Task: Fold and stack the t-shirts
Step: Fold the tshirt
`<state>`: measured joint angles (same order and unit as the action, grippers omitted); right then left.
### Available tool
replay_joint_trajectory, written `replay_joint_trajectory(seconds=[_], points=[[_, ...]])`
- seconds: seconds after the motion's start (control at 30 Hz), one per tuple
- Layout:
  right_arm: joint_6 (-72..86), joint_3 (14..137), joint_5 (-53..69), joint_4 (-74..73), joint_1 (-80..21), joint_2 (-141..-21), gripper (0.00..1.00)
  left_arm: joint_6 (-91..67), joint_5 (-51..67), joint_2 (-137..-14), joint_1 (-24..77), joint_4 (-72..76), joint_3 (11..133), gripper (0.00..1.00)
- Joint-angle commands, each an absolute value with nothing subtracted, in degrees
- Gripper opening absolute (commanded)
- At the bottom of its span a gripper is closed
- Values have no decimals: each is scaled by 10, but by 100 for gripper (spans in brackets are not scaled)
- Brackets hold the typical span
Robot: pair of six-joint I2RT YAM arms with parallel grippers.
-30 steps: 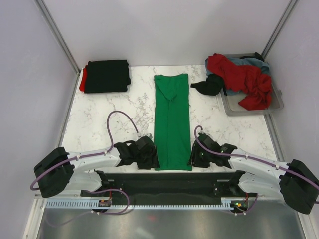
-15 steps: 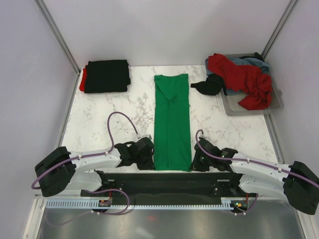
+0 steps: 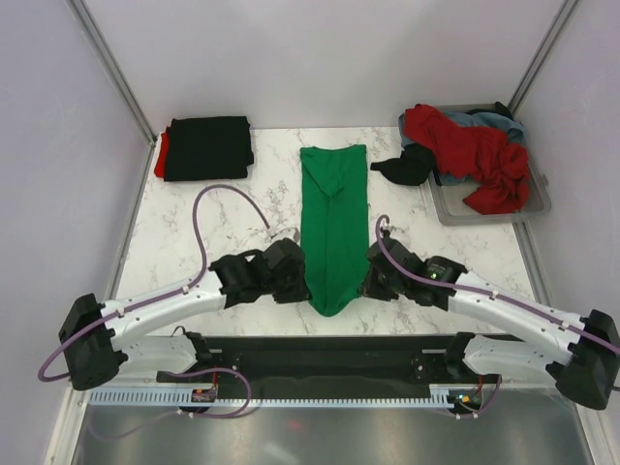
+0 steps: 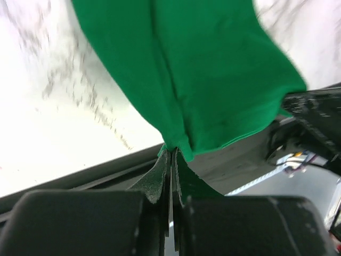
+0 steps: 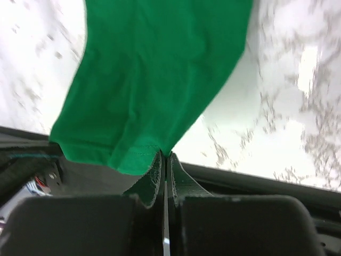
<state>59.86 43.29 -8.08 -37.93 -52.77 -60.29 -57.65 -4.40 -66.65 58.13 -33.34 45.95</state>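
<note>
A bright green t-shirt [image 3: 334, 218] lies as a long narrow strip down the middle of the table. Its near end is lifted and sags between the two grippers. My left gripper [image 3: 302, 276] is shut on the near left corner of the green t-shirt [image 4: 202, 80]. My right gripper [image 3: 368, 281] is shut on the near right corner of the same green t-shirt [image 5: 154, 80]. A folded black t-shirt [image 3: 208, 147] lies on a folded red one [image 3: 160, 155] at the far left. More t-shirts, a red one [image 3: 475, 150], a grey-blue one [image 3: 489, 121] and a black one [image 3: 407, 167], are heaped at the far right.
A clear plastic tray [image 3: 494, 211] at the far right holds the heap of t-shirts, with the black one spilling over its left side onto the marble table [image 3: 213, 223]. Grey walls close in the left, right and back.
Both grippers have shut on the near corners of the green t-shirt, lifted them off the table and moved them away from the near edge, so the near end now narrows and sags.
</note>
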Motion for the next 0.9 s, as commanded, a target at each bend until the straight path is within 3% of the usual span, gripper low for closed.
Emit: replay_joint_trajectory(seconds=[0.0, 0.33, 0.87], points=[[549, 516, -156, -425, -509, -650, 0, -519, -115, -693, 564, -403, 540, 2], [400, 724, -182, -422, -385, -841, 0, -390, -92, -825, 428, -403, 711, 2], [346, 811, -123, -359, -307, -1008, 0, -310, -33, -1044, 335, -376, 876, 2]])
